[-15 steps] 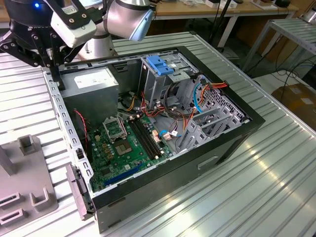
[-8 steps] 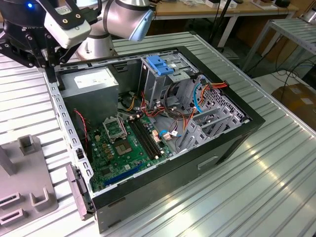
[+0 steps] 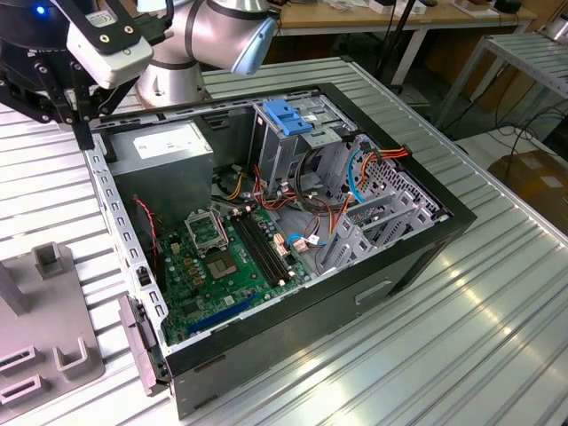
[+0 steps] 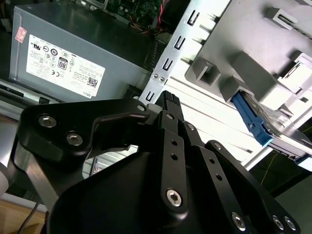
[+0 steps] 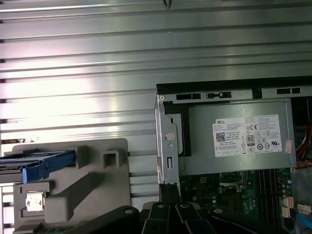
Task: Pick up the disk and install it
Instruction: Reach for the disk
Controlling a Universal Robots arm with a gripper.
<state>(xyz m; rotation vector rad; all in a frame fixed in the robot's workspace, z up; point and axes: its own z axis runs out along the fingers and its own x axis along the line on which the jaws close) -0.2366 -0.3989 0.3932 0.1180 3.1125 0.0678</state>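
The disk (image 5: 43, 164) lies in a grey holder (image 5: 97, 187) on the ribbed table, beside the open computer case (image 3: 417, 257). In the first wrist view its light-blue carrier rail faces out, with grey metal behind it. The second wrist view has the disk (image 4: 254, 119) slotted into the same holder (image 4: 234, 41). My gripper (image 3: 82, 133) hangs over the case's rear corner by the power supply, between holder and case. Its black fingers meet at the tip in both wrist views (image 4: 167, 99) (image 5: 169, 192), shut on nothing and well apart from the disk.
Inside the case are a grey power-supply box (image 3: 169, 151) with a white label, a metal drive cage topped by a blue bracket (image 3: 288, 115), the motherboard (image 3: 222, 257) and loose red and blue cables (image 3: 355, 177). The case's metal rim (image 5: 161, 141) lies right under the fingers.
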